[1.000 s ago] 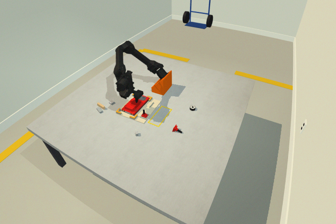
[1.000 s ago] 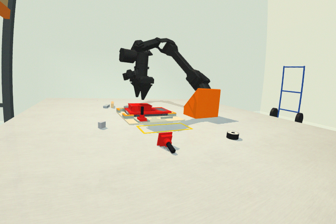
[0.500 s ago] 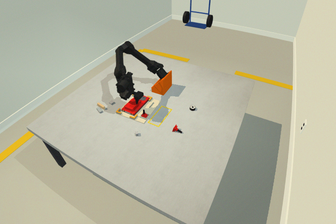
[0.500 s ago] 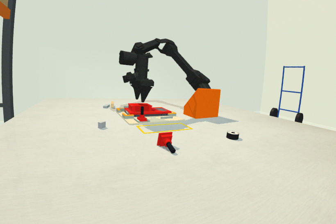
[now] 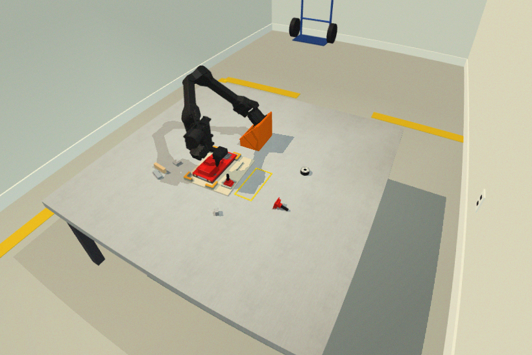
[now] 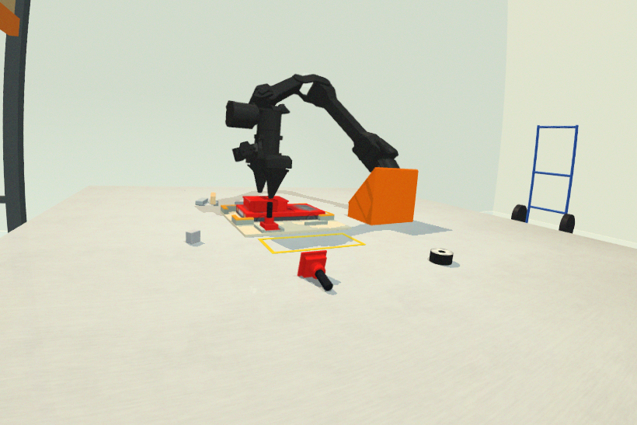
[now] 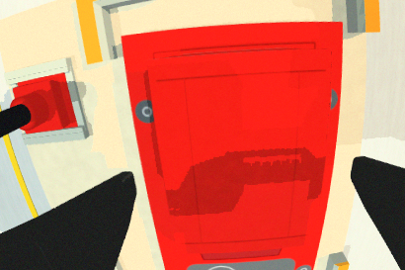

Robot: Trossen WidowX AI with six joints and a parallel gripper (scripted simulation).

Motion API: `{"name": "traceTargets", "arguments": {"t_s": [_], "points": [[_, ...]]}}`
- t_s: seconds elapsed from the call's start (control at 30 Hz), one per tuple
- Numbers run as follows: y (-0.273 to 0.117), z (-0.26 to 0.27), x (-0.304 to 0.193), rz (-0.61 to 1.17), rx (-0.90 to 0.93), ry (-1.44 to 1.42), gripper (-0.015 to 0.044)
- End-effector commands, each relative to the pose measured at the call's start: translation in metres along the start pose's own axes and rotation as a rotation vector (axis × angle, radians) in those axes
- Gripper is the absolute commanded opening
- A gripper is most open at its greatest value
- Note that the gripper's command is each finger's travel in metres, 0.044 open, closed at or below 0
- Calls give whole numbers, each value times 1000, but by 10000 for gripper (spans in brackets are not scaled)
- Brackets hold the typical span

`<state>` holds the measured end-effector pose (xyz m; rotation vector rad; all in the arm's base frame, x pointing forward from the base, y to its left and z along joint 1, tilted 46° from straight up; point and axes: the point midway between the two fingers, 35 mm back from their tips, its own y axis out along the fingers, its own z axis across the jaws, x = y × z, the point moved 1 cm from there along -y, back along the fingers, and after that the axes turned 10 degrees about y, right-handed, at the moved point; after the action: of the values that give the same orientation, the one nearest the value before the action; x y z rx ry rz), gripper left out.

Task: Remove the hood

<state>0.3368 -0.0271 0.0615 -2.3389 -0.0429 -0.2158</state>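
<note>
The red toy car (image 5: 233, 156) (image 6: 306, 210) (image 7: 134, 59) stands on a cream board (image 7: 222, 0) between orange corner brackets. Its hood (image 5: 209, 167) (image 6: 265, 203) (image 7: 237, 114), a raised red block with a flat top, sits on the car. My gripper (image 5: 209, 161) (image 6: 266, 194) (image 7: 246, 177) is open and empty, pointing down just above the hood. In the wrist view its black fingers stand left and right of the car. The marked area (image 5: 261, 187) (image 6: 266, 245) (image 7: 20, 175) is a yellow outline on the table beside the board, with a shadow across it.
A red piece with an upright black stick (image 5: 228, 181) (image 6: 269, 225) (image 7: 46, 104) stands on the board near the car. A similar piece (image 5: 278, 203) (image 6: 311, 264) lies beyond the marked area. A wheel (image 5: 304, 171) (image 6: 441, 256), a grey cube (image 5: 218, 212) (image 6: 193, 236) and an orange block (image 5: 260, 134) (image 6: 388, 196) stand around.
</note>
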Motion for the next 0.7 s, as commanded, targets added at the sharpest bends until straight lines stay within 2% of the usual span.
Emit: {"name": "traceTargets", "arguments": {"t_s": [0.0, 0.67], "points": [[4, -1, -1, 3, -6, -7, 440], [13, -1, -1, 3, -7, -7, 440]]}}
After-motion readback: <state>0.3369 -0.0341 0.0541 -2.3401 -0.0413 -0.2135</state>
